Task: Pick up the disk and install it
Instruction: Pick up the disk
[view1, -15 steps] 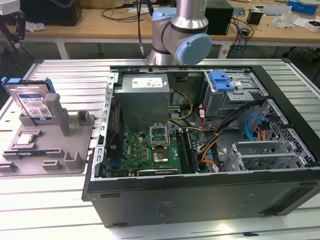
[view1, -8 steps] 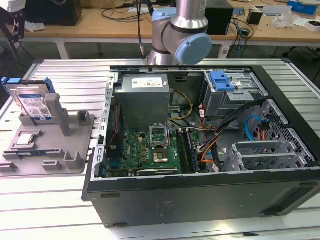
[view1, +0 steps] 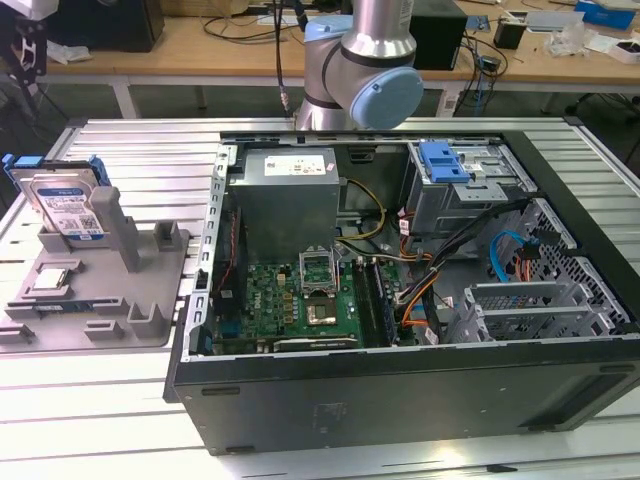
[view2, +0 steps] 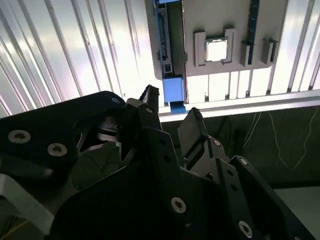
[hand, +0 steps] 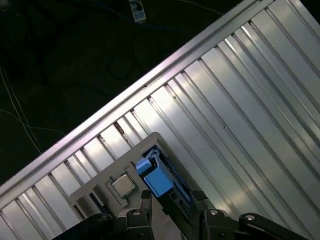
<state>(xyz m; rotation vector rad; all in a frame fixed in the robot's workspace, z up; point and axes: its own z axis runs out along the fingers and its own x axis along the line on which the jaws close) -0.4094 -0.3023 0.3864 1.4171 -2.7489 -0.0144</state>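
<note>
The arm (view1: 360, 70) rises behind the open computer case (view1: 400, 300), at the table's (view1: 130, 150) far edge. In both wrist views the gripper (view2: 170, 112) points down with its fingers spread and nothing between them. The disk (view1: 65, 205) stands on edge in a grey holder (view1: 100, 300) near the table's edge on the exterior view's left, beside a small square chip (view1: 50, 283). It is below the gripper, in line with the gap between the fingers and not touching them.

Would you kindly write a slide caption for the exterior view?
Blue-framed silver hard drive stands in a grey plastic fixture, beside the open black computer case.
</note>
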